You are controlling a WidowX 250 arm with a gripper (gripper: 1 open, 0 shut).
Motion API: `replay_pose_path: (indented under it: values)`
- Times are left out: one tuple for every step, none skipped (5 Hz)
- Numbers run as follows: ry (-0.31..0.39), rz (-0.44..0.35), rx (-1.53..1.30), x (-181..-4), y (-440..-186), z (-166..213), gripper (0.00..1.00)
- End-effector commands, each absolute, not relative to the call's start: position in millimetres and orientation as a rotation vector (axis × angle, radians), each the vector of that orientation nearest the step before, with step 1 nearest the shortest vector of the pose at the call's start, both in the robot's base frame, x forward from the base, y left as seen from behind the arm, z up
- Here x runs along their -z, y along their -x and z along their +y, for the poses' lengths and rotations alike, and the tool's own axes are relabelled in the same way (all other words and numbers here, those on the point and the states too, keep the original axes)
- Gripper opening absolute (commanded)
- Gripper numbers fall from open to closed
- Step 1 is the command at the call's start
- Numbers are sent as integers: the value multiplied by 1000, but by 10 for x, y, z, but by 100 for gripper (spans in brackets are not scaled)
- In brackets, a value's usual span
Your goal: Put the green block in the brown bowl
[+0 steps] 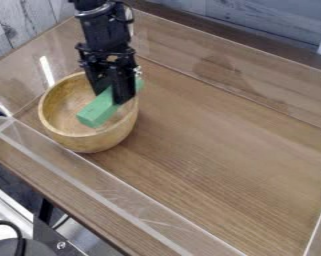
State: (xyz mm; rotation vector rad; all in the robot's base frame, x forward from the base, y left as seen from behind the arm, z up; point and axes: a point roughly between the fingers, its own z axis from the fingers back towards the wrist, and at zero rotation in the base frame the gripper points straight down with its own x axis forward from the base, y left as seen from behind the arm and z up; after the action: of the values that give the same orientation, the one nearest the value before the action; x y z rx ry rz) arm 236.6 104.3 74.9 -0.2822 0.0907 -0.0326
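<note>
Over the brown bowl (pixel 85 121), the gripper (pixel 115 92) points steeply down, its jaws closed tight on the upper end of the green block (pixel 101 107). Block is bright green, matte, bar-shaped, tilted, its lower end hanging inside the bowl's rim.

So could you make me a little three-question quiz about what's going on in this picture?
1. True or false: the tool is shut on the block.
2. Where is the block's lower end? A) on the table outside the bowl B) over the inside of the bowl C) on the floor
3. Fill in: the block's colour is ____.

Key: 1 true. 2 B; it hangs tilted over the bowl's inside, and whether it touches the wood cannot be told. 3 green.
</note>
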Motion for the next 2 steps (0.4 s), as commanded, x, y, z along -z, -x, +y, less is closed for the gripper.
replay_pose_path:
  values:
    - [241, 72, 28, -777, -2360, 1084, 0]
    - [224, 79, 26, -747, -2345, 1068, 0]
